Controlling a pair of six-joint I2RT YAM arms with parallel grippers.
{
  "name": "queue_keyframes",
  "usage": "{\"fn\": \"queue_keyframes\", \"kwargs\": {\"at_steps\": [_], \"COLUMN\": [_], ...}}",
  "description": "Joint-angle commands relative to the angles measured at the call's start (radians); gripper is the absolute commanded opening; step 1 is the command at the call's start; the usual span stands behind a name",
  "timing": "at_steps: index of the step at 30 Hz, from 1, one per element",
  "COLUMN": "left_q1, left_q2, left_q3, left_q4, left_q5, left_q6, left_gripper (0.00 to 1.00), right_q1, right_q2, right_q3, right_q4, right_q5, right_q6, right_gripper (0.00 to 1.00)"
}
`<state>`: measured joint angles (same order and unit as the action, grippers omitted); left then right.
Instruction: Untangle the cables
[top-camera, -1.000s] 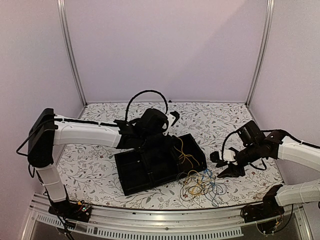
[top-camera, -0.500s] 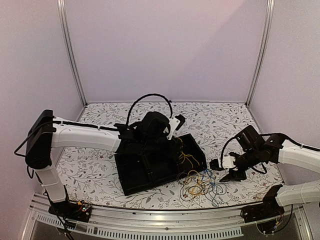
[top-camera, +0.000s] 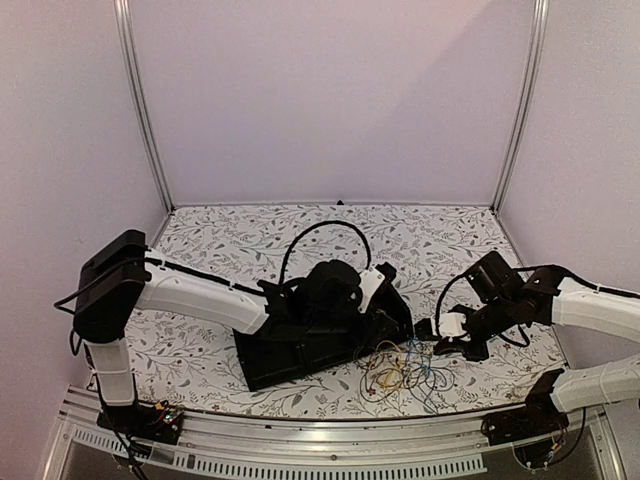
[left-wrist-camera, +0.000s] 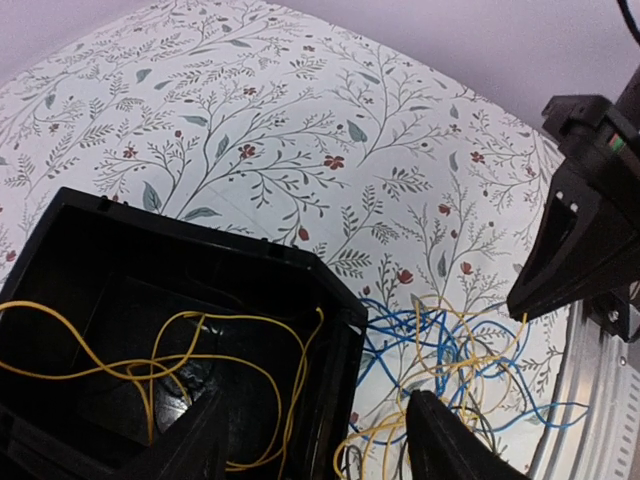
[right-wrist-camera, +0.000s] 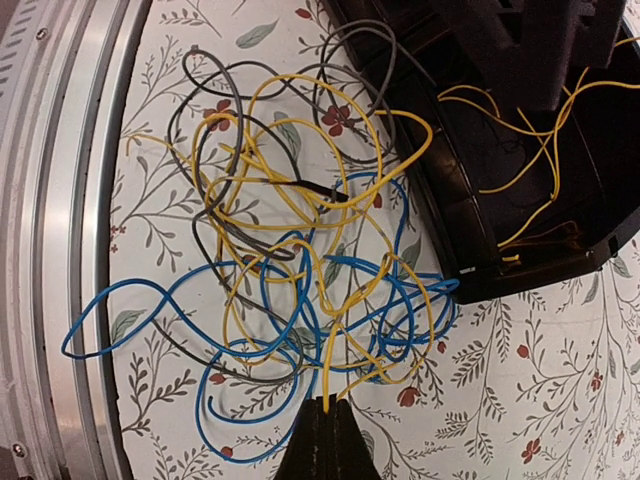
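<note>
The cables (right-wrist-camera: 300, 250) lie in a yellow, blue and black tangle (top-camera: 400, 370) on the flowered table, by the right end of a black tray (top-camera: 290, 355). A few yellow cables (left-wrist-camera: 150, 350) lie inside that tray. My right gripper (right-wrist-camera: 328, 405) is shut on one yellow cable (right-wrist-camera: 325, 370) at the tangle's right edge (top-camera: 440, 347). My left gripper (left-wrist-camera: 325, 440) hangs open above the tray's corner (left-wrist-camera: 340, 320), one finger over the tray and the other over the tangle (left-wrist-camera: 460, 350). It holds nothing.
The tray's dark wall (right-wrist-camera: 520, 150) borders the tangle on the far side. An aluminium rail (right-wrist-camera: 60, 200) runs along the table's near edge, close to the outer blue loops. The right arm's black body (left-wrist-camera: 580, 250) stands just beyond the tangle.
My right gripper went from open to shut, pinching a yellow cable. The left arm swung right and nearer along the tray, ending over its corner by the tangle.
</note>
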<state>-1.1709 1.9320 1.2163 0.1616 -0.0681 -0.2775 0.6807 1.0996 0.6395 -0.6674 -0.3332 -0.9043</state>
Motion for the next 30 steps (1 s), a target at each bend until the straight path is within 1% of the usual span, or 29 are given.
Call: {"fn": "queue_keyframes", "kwargs": {"at_steps": [1, 3, 5, 7, 8, 10, 12, 14, 16, 17, 20, 27, 30], "left_q1": [-0.052, -0.069, -0.078, -0.090, -0.099, -0.111, -0.115, -0.120, -0.122, -0.125, -0.125, -0.127, -0.128], "left_q2": [0.041, 0.078, 0.142, 0.222, 0.268, 0.366, 0.447, 0.500, 0.540, 0.558, 0.599, 0.641, 0.652], "left_q3": [-0.071, -0.069, 0.001, 0.091, 0.145, 0.255, 0.329, 0.365, 0.388, 0.399, 0.422, 0.433, 0.435], "left_q4": [0.275, 0.393, 0.447, 0.490, 0.499, 0.483, 0.487, 0.513, 0.522, 0.523, 0.524, 0.517, 0.519], "left_q5": [0.057, 0.093, 0.137, 0.187, 0.199, 0.215, 0.237, 0.251, 0.263, 0.268, 0.280, 0.288, 0.296], "left_q6": [0.007, 0.019, -0.009, -0.030, -0.032, -0.034, -0.057, -0.087, -0.104, -0.108, -0.122, -0.138, -0.142], "left_gripper": [0.63, 0.64, 0.64, 0.60, 0.57, 0.46, 0.35, 0.24, 0.17, 0.16, 0.15, 0.14, 0.13], "right_q1": [-0.004, -0.050, -0.091, -0.118, -0.147, -0.215, -0.274, -0.316, -0.333, -0.336, -0.337, -0.337, -0.337], "right_q2": [-0.100, -0.135, -0.141, -0.139, -0.128, -0.088, -0.090, -0.095, -0.084, -0.074, -0.026, 0.064, 0.087], "right_q3": [0.124, 0.210, 0.301, 0.414, 0.484, 0.600, 0.687, 0.777, 0.880, 0.933, 1.101, 1.452, 1.574], "right_q4": [-0.116, -0.187, -0.249, -0.312, -0.354, -0.407, -0.402, -0.395, -0.400, -0.407, -0.415, -0.305, -0.235], "right_q5": [-0.017, -0.086, -0.135, -0.133, -0.148, -0.194, -0.220, -0.235, -0.242, -0.248, -0.280, -0.288, -0.258], "right_q6": [0.014, 0.015, 0.003, -0.012, -0.025, -0.064, -0.083, -0.091, -0.081, -0.075, -0.037, 0.108, 0.164], "right_gripper": [0.00, 0.00, 0.00, 0.00, 0.00, 0.00, 0.00, 0.00, 0.00, 0.00, 0.00, 0.00, 0.00]}}
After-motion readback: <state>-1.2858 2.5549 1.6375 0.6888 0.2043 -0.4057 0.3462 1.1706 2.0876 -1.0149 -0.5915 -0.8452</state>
